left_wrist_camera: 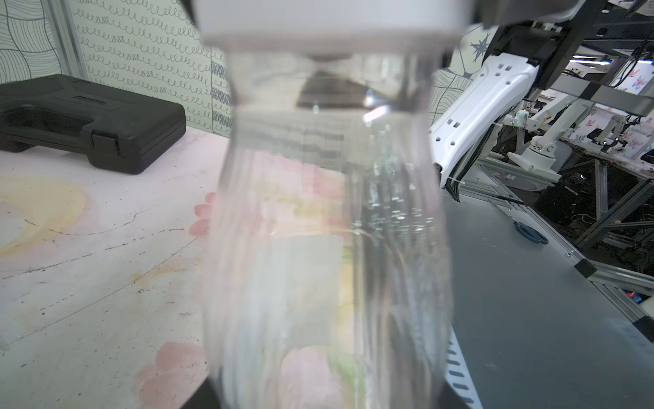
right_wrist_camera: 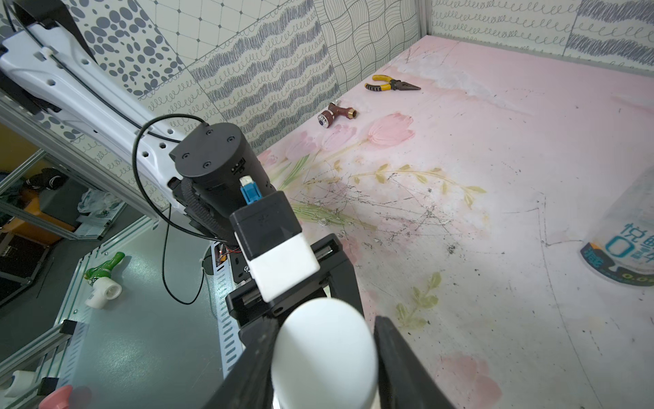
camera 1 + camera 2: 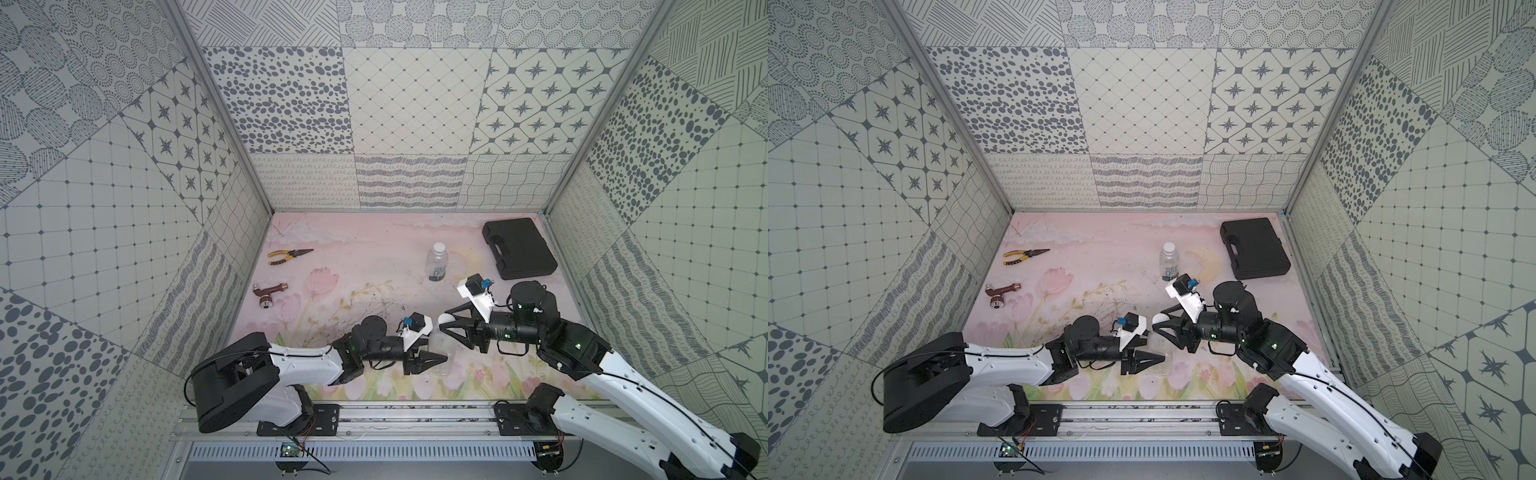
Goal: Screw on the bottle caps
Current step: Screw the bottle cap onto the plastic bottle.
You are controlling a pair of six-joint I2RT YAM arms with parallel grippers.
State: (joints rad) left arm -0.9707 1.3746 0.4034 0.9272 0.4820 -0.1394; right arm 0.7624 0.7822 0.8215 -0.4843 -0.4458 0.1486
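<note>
The right pincer [image 3: 444,322] is clamped on a smooth white round plastic screw cap [image 2: 323,354], which sits squarely between its jaws atop the neck of a tall clear plastic bottle [image 1: 325,230]. The bottle is fluted and upright, its long axis dropping away below. The left pincer [image 3: 433,351] grips that bottle's body lower down. Well beyond the right pincer stands a shorter blue-labelled clear bottle [image 3: 437,262], already capped.

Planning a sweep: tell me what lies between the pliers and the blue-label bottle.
Nothing but bare mat between the pliers and the blue-label bottle, in both top views.
</note>
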